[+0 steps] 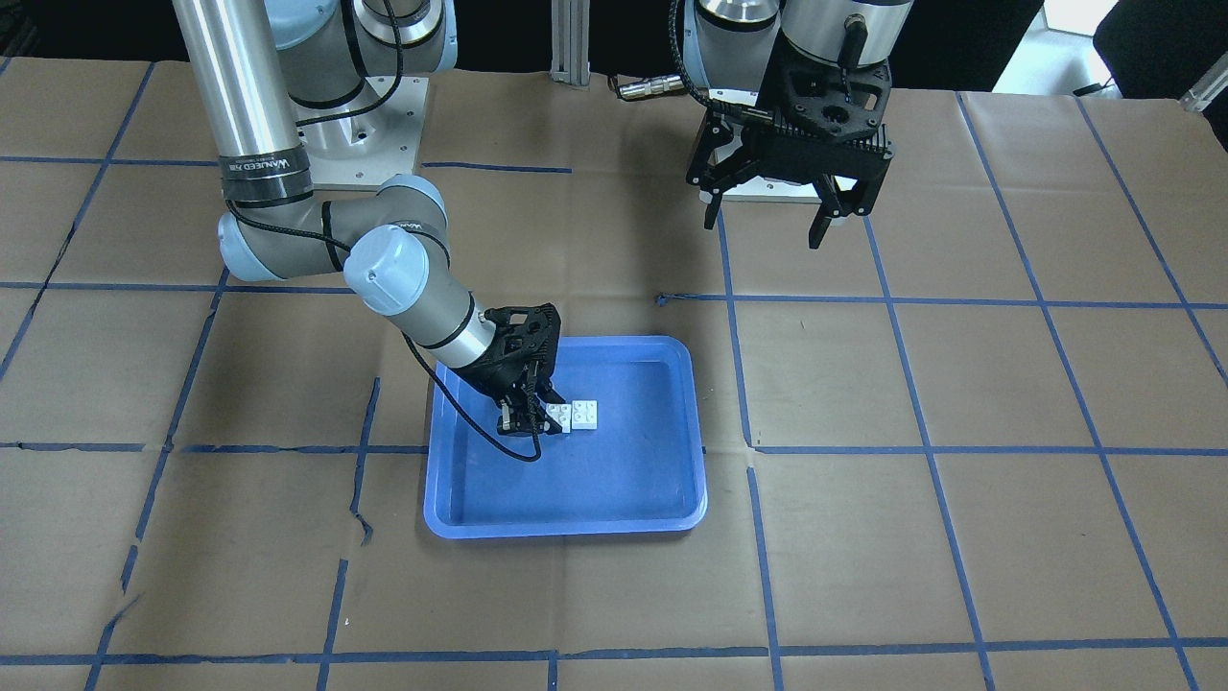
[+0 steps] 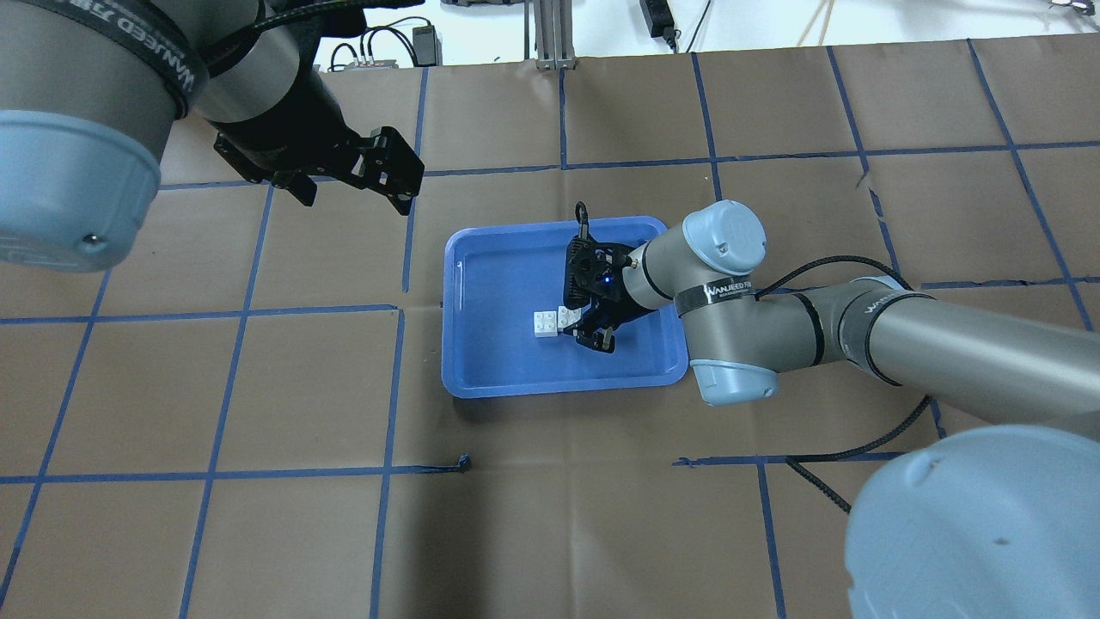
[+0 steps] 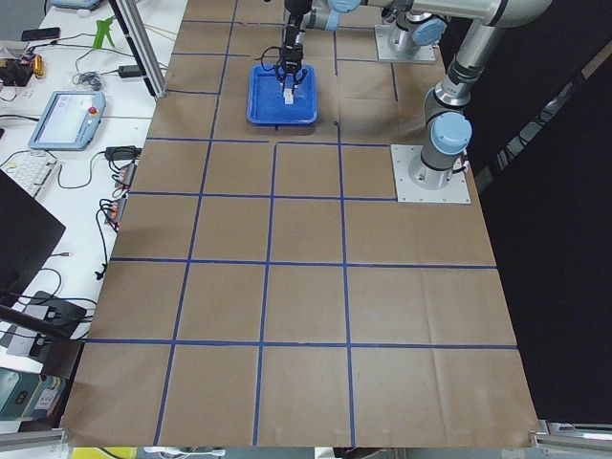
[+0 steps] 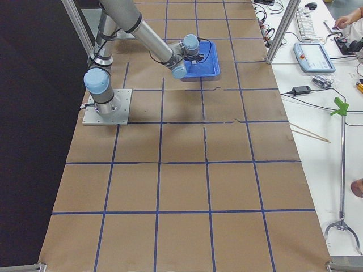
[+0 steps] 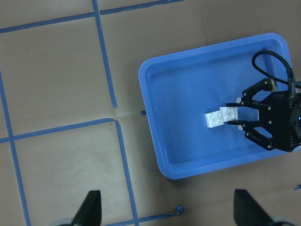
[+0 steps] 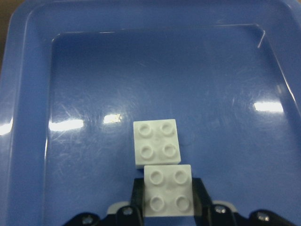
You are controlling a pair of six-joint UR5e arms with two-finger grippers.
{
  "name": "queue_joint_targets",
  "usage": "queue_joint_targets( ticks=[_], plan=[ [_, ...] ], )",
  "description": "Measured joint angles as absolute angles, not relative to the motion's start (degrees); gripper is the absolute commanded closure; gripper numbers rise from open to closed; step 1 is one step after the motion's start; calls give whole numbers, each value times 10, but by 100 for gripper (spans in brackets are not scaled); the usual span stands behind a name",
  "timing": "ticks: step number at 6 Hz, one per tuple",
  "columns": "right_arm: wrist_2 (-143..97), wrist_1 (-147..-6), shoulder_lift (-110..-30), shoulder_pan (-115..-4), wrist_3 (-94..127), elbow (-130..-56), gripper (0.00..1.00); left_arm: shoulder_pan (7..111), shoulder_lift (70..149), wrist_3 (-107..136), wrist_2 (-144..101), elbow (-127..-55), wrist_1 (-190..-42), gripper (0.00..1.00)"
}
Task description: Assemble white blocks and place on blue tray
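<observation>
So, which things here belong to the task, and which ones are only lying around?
Belong to the task: white blocks, inside the blue tray; right gripper, closed on one of them.
Lying around: control tablet and green-handled grabber, on the white side bench.

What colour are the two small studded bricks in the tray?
White. The white blocks show best in the right wrist-mounted view.

The right hand (image 6: 167,194) clasps the nearer white block (image 6: 168,187) in the blue tray (image 6: 28,94).
</observation>
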State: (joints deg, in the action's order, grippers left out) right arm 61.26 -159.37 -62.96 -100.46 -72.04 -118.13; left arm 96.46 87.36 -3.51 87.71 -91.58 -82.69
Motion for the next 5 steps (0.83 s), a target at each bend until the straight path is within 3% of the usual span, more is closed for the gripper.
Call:
queue_joint_targets(
  ticks=[5],
  plan=[
    [613,-1591,-629,-1006,-717,-1182,66,952,874,-37,879,-916,-826,1]
  ],
)
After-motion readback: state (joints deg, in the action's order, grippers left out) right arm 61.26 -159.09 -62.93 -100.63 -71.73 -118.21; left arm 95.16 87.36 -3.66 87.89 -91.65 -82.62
